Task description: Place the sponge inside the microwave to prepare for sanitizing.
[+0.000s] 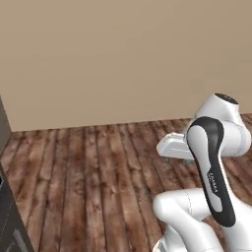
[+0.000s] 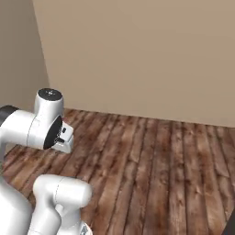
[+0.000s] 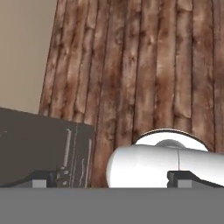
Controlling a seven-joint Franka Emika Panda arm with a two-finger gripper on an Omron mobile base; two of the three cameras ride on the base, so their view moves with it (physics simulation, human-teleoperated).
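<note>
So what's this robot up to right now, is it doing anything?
Nothing is being handled at the moment. The white robot arm is folded up over a wooden plank floor, facing a plain beige wall. Its gripper is open and empty, pointing down at the floor beside a dark cabinet. No sponge or microwave is in sight, so the job of putting one in the other has not started.

The robot arm (image 1: 211,162) wore glossy white rounded casings, a black band with faint lettering curving down one link and a black cap at its 12 o'clock joint.
</note>
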